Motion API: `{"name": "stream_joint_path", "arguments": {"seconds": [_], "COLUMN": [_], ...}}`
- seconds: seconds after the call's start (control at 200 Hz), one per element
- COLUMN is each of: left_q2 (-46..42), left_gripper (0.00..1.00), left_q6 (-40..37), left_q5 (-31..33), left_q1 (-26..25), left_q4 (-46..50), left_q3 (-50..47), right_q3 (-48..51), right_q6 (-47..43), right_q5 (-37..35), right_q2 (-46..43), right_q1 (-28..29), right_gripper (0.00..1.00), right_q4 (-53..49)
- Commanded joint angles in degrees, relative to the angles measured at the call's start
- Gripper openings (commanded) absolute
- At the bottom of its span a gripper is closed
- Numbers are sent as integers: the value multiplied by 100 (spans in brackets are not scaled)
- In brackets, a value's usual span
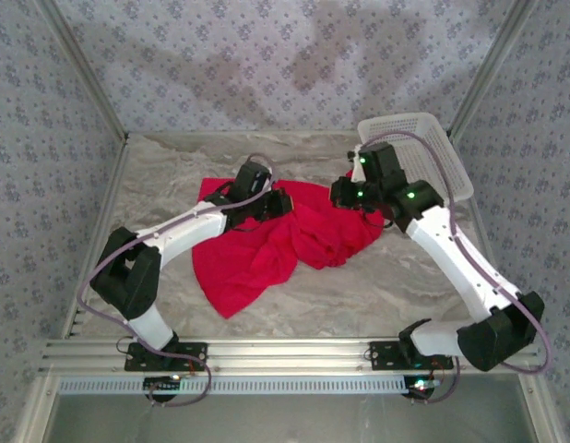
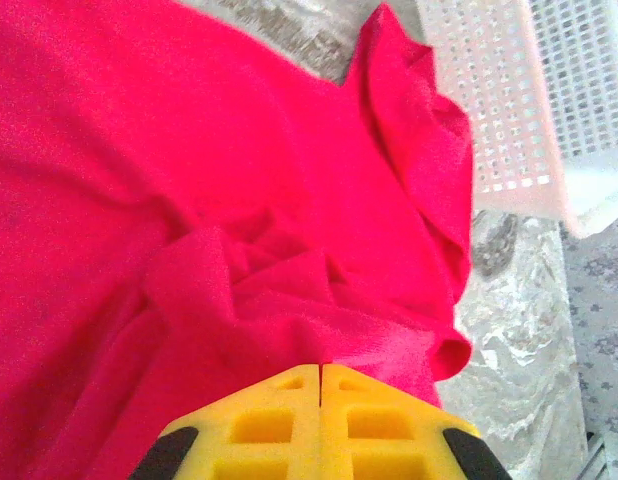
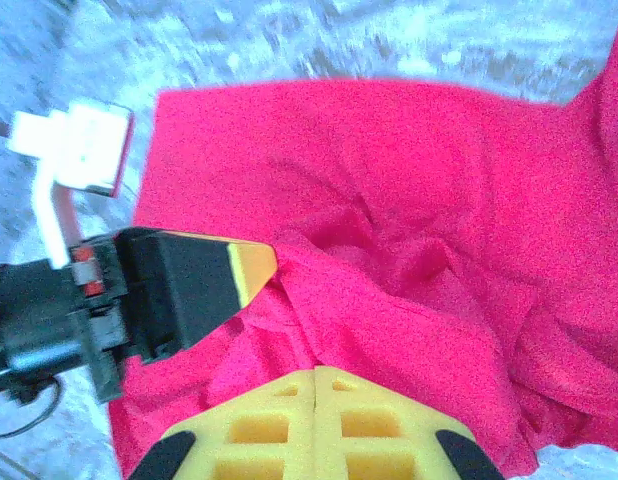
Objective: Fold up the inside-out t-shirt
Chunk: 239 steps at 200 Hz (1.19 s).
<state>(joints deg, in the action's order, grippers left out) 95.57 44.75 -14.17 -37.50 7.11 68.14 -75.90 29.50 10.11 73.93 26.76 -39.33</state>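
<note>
On the bench (image 1: 377,295), the t-shirt (image 1: 257,258) lies crumpled mid-frame. The left end effector (image 1: 280,205) is clenched on its upper cloth, the right end effector shut and empty above it; once both hold it, drawing them apart evenly and slowly should spread it flat for folding.

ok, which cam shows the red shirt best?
Top external: whole t-shirt crumpled on the table between both arms. Left wrist: close folds near the basket. Right wrist: bunched cloth, left tool at a fold.

t-shirt (image 2: 189,200) cut off left, basket (image 2: 489,100) cropped top-right
</note>
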Motion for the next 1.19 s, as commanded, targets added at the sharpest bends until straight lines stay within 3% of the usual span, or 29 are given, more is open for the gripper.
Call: {"name": "stream_joint_path", "arguments": {"seconds": [0.0, 0.1, 0.16, 0.24, 0.42, 0.525, 0.665, 0.77, 0.805, 1.014, 1.189], "left_q2": [-57, -21, -12, -12, -30, -51, -64, -91, -99, -127, -11], "left_gripper": [0, 0, 0, 0, 0, 0, 0, 0, 0, 0, 0], "left_q6": [-154, -149, -145, -147, -151, -163, -190, -183, -180, -99, 122], "left_q5": [-115, -139, -156, -151, -142, -132, -121, -121, -130, -147, -83], "left_q1": [-20, -21, -21, -27, -24, -24, -21, -12, -11, -128, -504], "left_q4": [143, 159, 158, 163, 185, 220, 257, 274, 272, 129, -227], "left_q3": [196, 200, 183, 183, 175, 182, 178, 184, 189, 269, 456], "right_q3": [332, 589, 667, 697, 638, 588, 506, 377, 319, 303, 1227], "right_q6": [1, -120, -276, -460, -836, -927, -993, -1019, -1034, -759, -419], "right_q5": [409, 404, 271, -139, -796, -880, -791, -692, -698, -920, -1066], "right_q2": [131, 232, 369, 579, 1176, 1506, 1729, 1706, 1669, 1132, 467], "right_q1": [-157, -87, 142, 426, 832, 883, 875, 833, 822, 282, -508], "right_gripper": [0, 1, 21, 38, 49, 50, 44, 8, 0, 0, 0], "right_q4": [-228, 150, 254, 292, 306, 289, 255, 123, 81, -254, -140]}}
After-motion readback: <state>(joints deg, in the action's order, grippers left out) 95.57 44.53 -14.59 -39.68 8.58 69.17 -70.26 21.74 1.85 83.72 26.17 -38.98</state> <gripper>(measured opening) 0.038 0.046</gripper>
